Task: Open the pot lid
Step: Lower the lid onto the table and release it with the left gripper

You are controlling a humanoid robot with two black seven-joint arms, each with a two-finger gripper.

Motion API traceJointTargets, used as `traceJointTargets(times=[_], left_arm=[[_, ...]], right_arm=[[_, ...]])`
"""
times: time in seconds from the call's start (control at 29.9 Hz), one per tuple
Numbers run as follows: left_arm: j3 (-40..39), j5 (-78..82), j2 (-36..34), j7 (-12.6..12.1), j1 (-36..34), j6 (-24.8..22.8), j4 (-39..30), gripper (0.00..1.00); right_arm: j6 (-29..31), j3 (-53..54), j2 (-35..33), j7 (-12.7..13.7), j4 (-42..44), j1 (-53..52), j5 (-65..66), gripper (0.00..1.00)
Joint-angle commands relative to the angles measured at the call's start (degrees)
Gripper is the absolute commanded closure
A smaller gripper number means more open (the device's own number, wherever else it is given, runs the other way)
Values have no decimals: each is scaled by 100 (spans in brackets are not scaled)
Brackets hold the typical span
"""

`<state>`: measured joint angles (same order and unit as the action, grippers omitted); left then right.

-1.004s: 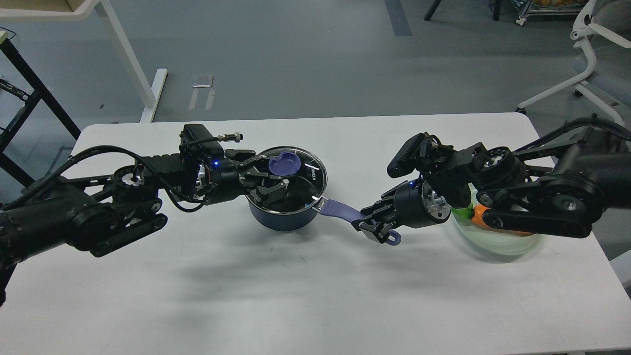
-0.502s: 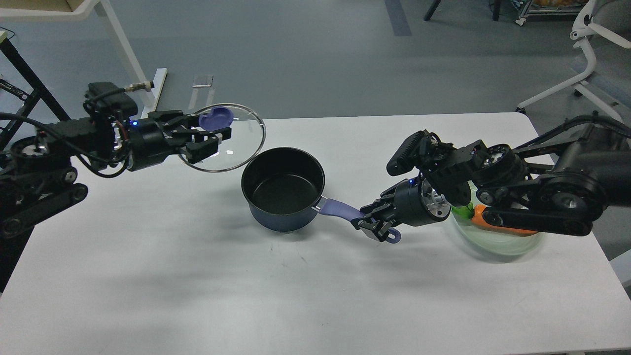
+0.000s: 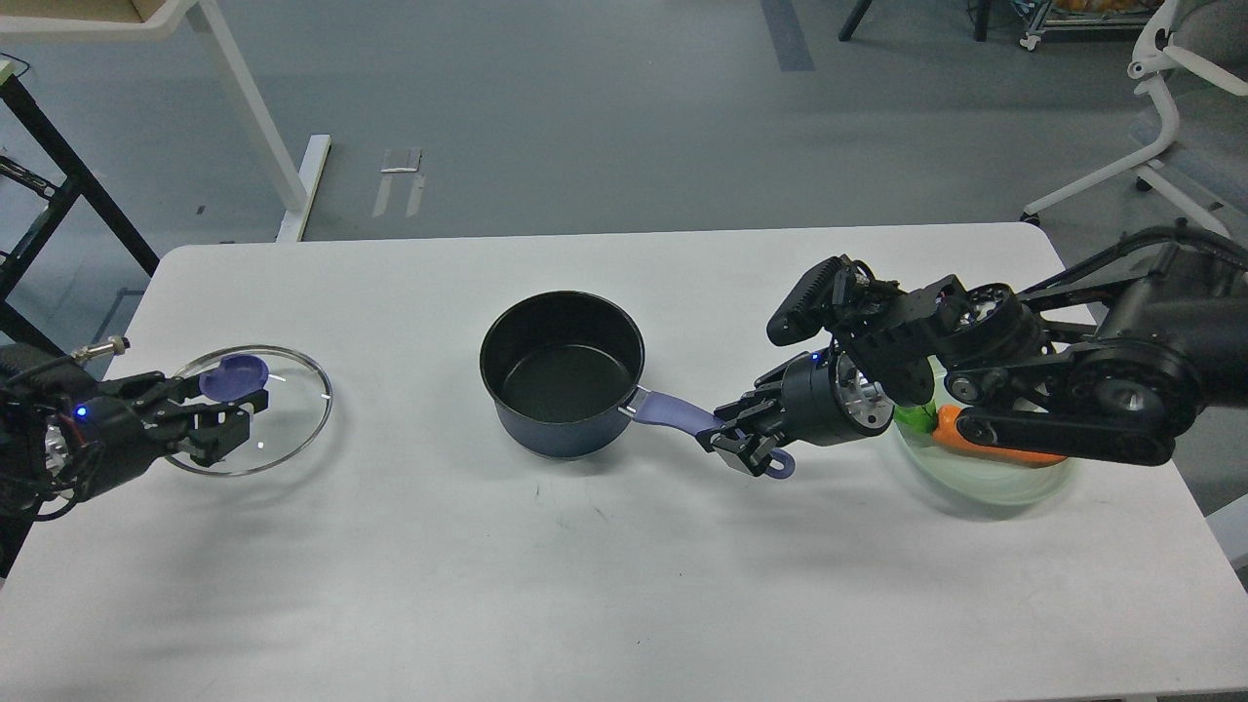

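Note:
The dark blue pot stands uncovered in the middle of the white table, its purple handle pointing right. My right gripper is shut on the handle near its end. The glass lid with its purple knob is at the table's left, low over or on the surface; I cannot tell which. My left gripper is shut on the lid's knob.
A clear bowl with an orange carrot and a green item sits at the right, under my right arm. A white chair and table legs stand beyond the far edge.
My left gripper lifted the lid off the pot, carried it up and left, then lowered it to the table's left side. The right gripper stayed on the handle.

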<state>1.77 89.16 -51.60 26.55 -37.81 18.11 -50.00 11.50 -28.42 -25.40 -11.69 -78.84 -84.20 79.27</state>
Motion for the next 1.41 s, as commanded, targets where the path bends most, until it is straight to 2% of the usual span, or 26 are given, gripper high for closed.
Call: traceJointTargets(times=[0.0, 0.2, 0.3, 0.37, 0.6, 0.67, 0.74, 0.87, 0.94, 1.14, 1.37], left_arm=[[7, -74, 247, 8, 28, 9, 209, 48], [16, -83, 264, 8, 28, 9, 210, 42], [7, -153, 273, 8, 19, 9, 201, 20], [16, -302, 264, -1, 19, -9, 201, 13], [7, -364, 238, 8, 11, -17, 166, 5], [-19, -399, 229, 8, -33, -18, 148, 3], [-89, -679, 229, 34, -68, -26, 139, 1], [-81, -2021, 203, 52, -427, -96, 130, 1], [-81, -2760, 203, 8, -718, -228, 131, 1], [-72, -4914, 212, -115, -1368, -878, 139, 1], [-247, -6654, 325, -159, -1695, -958, 174, 1]], right_arm=[[1, 3, -26, 1, -9, 0, -8, 69], [1, 3, -35, 1, -17, -18, -8, 69], [1, 3, -26, 1, -17, -9, -8, 69], [-8, 12, -26, 1, -9, -9, 1, 67], [-8, 12, -9, 1, 0, 0, 1, 66], [-8, 12, 0, 1, 9, 9, 1, 63], [-8, 21, -9, 1, 9, 0, -8, 57], [-16, 91, -35, -8, 18, 17, -61, 23], [-25, 170, -53, -8, 18, 17, -183, 14], [-25, 670, -465, -17, 44, 53, -535, 4], [-87, 1864, -1115, -52, 202, 350, -1737, 2]])
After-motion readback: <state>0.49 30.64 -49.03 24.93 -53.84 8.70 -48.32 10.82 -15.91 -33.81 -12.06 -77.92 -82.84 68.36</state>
